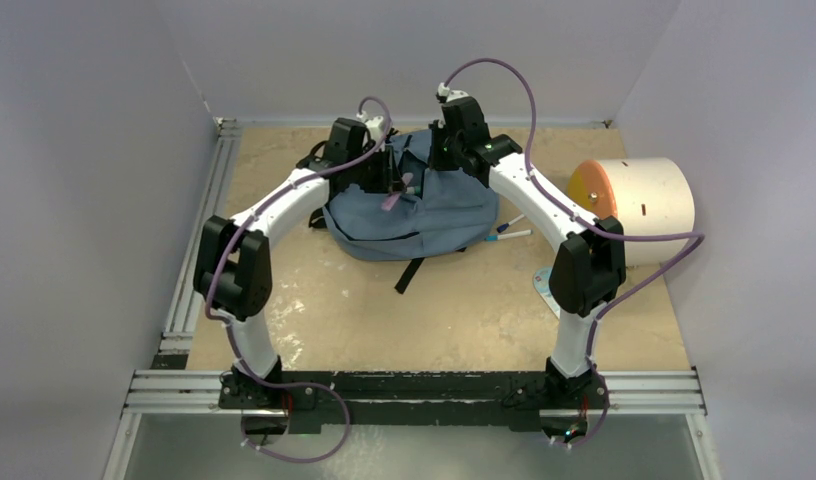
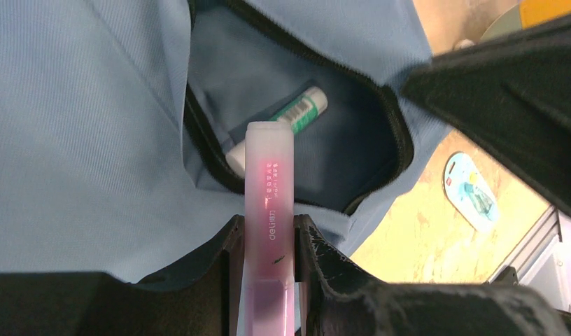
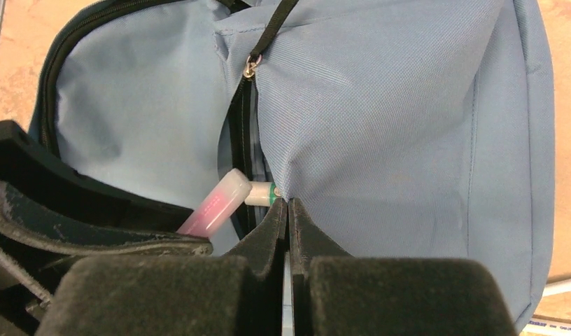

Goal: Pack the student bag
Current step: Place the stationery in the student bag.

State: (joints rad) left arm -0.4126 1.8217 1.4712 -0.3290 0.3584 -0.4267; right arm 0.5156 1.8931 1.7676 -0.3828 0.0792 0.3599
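The student bag [image 1: 424, 215] lies at the back centre of the table, grey-blue, its pocket unzipped. My left gripper [image 2: 269, 234] is shut on a pink highlighter [image 2: 269, 185] and holds it pointing at the pocket opening [image 2: 318, 147], where a white and green tube [image 2: 297, 115] lies inside. In the top view the left gripper [image 1: 396, 185] is over the bag's upper part. My right gripper [image 3: 288, 204] is shut on the fabric edge of the bag [image 3: 381, 126] beside the zipper, holding it up. The highlighter [image 3: 216, 203] shows at its left.
A white cylinder with an orange face [image 1: 639, 205] stands at the right. Two pens [image 1: 509, 232] lie beside the bag's right edge. A light blue flat item [image 1: 544, 285] lies near the right arm. Aluminium rails [image 1: 199, 250] run along the left side.
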